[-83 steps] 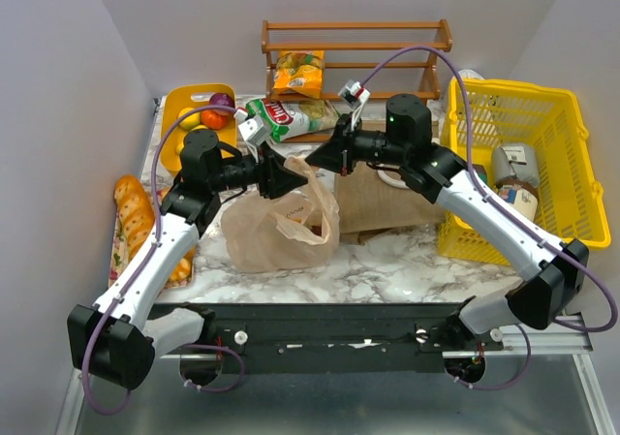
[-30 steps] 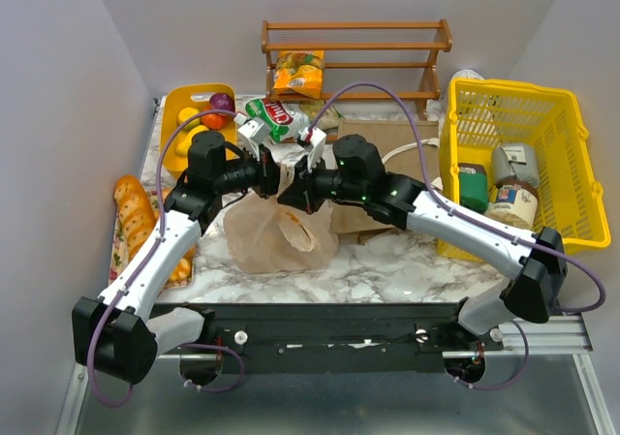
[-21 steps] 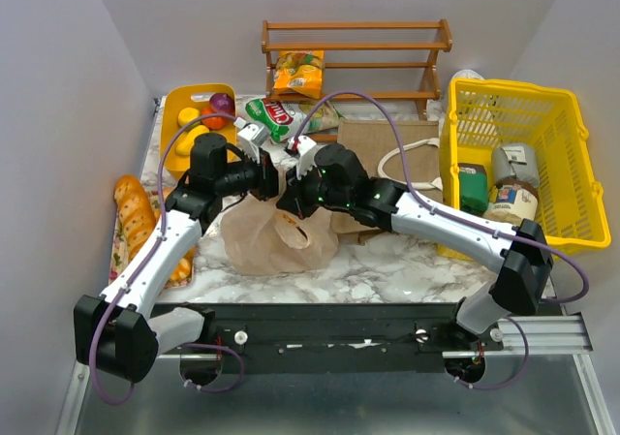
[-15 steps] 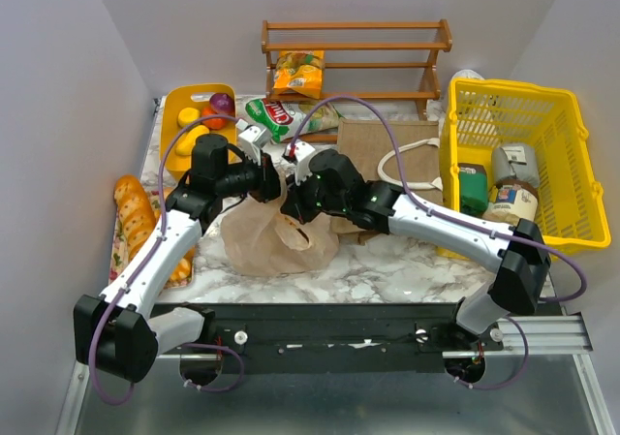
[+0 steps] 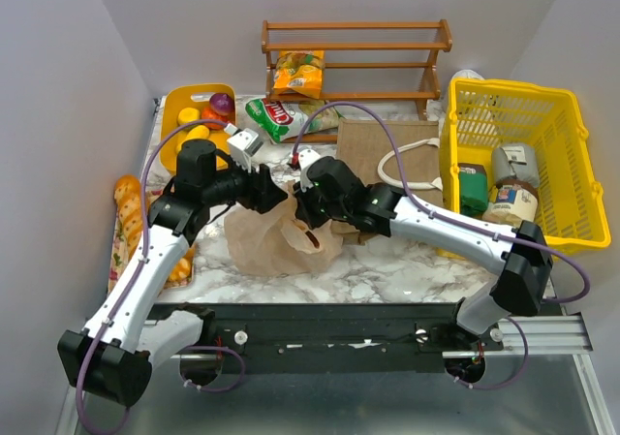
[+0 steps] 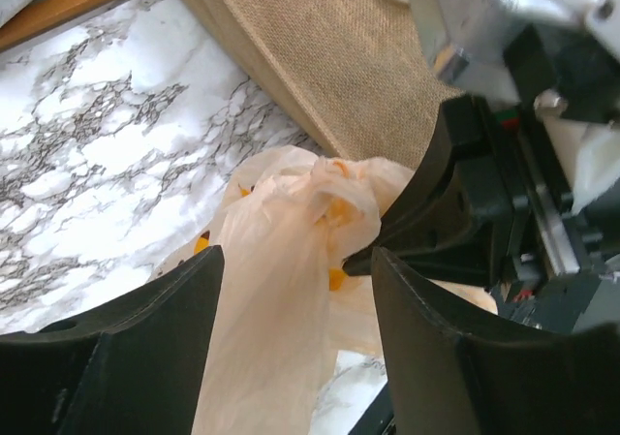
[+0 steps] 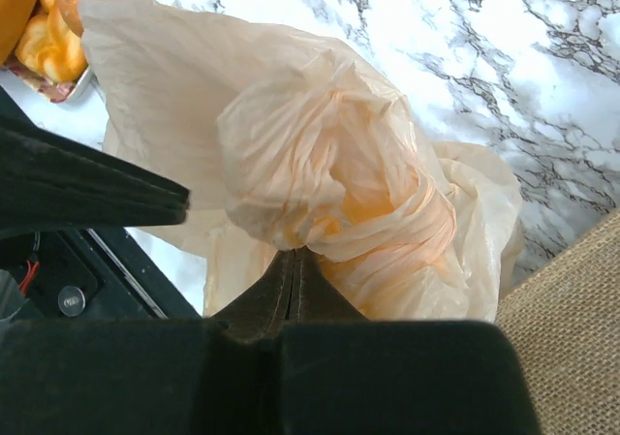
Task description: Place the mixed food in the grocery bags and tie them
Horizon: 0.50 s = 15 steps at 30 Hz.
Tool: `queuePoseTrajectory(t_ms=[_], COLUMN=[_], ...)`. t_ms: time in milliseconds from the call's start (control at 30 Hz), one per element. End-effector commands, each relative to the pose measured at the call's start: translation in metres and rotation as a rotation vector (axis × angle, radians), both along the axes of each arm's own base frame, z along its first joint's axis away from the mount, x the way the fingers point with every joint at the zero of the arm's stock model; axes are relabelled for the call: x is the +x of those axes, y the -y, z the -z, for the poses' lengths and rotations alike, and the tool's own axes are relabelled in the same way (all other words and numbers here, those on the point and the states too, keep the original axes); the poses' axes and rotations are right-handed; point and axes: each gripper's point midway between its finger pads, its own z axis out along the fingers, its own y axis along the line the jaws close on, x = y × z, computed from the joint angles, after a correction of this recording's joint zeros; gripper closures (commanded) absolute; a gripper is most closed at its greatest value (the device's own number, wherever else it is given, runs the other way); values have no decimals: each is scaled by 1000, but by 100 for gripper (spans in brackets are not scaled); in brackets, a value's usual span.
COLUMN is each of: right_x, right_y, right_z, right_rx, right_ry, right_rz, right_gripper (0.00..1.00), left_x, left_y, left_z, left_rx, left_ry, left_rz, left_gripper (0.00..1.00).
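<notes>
The peach plastic grocery bag [image 5: 274, 239] sits mid-table with its top twisted into a bunch [image 7: 329, 164]. My right gripper [image 7: 294, 253] is shut on that bunched plastic at its underside. My left gripper [image 6: 295, 261] stands open, with a strip of the bag [image 6: 281, 328] hanging loose between its jaws. From above, the left gripper [image 5: 279, 194] and right gripper [image 5: 302, 205] meet over the bag's top. The tan jute tote [image 5: 373, 149] lies flat behind them. A green and red snack packet [image 5: 276, 117] lies at the back. What is inside the plastic bag is hidden.
A yellow mesh basket [image 5: 573, 154] with jars stands at the right. A wooden rack [image 5: 354, 43] at the back holds a yellow packet [image 5: 297, 72]. A yellow tray [image 5: 174, 101] of fruit and a bread loaf [image 5: 131, 212] lie along the left edge.
My left gripper has opened and let go of the bag's plastic. The right gripper has shifted left and nearer, still shut on the bunched top.
</notes>
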Motion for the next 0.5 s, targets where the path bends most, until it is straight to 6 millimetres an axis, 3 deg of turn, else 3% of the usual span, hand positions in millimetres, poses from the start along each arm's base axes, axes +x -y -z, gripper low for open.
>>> queuePoseTrajectory(t_ms=[0, 100, 233, 467], right_x=[-2, -6, -8, -11], right_y=[11, 9, 8, 8], right_z=[-10, -13, -14, -17], right_rx=[-17, -1, 16, 30], right_ry=[37, 34, 35, 39], right_rz=[9, -14, -31, -49], right_gripper=[99, 99, 99, 99], left_x=[-16, -19, -5, 13], left_y=[-5, 2, 14, 31], left_z=[3, -2, -13, -22], left_rx=[54, 23, -40, -120], left_ry=[8, 26, 66, 73], left_rz=[56, 107, 129, 176], left_gripper=[25, 21, 21, 27])
